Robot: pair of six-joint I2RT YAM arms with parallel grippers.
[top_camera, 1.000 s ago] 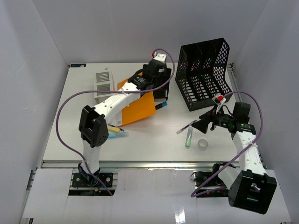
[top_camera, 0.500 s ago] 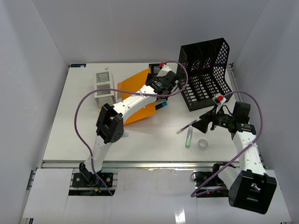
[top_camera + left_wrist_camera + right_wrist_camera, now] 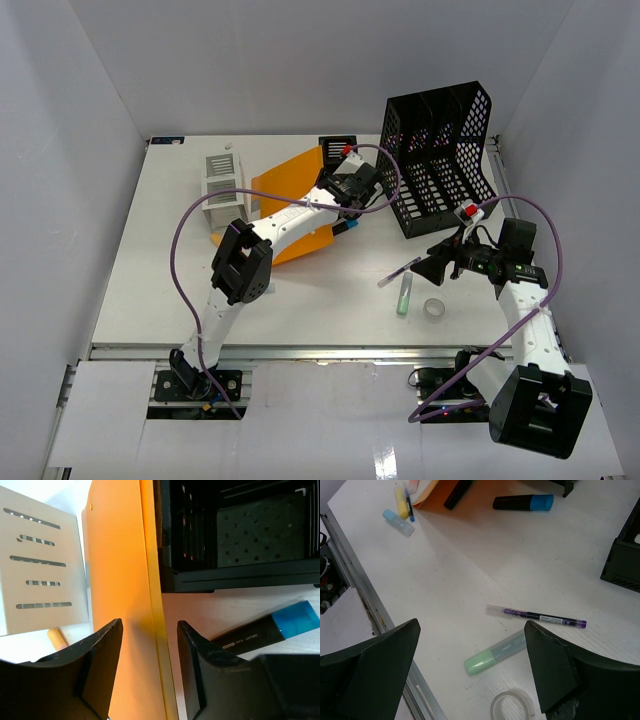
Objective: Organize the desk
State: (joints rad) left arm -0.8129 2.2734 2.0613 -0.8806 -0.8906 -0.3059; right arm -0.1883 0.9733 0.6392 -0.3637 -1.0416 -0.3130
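The white desk [image 3: 150, 270] carries scattered stationery. An orange folder [image 3: 290, 200] lies tilted at the middle back. My left gripper [image 3: 345, 192] is open, with the folder's right edge [image 3: 159, 630] between its fingers [image 3: 192, 650], beside a blue-capped black marker [image 3: 270, 630]. My right gripper [image 3: 440, 262] is open and empty above a purple pen [image 3: 535, 615], a green highlighter [image 3: 495, 655] and a roll of clear tape [image 3: 512, 702].
A black perforated file rack [image 3: 440, 160] stands at the back right, close to the left gripper. A grey slotted pen holder [image 3: 222, 185] stands left of the folder. Yellow [image 3: 400, 500] and blue [image 3: 397, 522] highlighters lie near the folder. A metal rail [image 3: 300, 350] runs along the near edge.
My left arm swung right and lowered its gripper onto the folder's right edge. The folder stayed in about the same place. The right arm has not moved.
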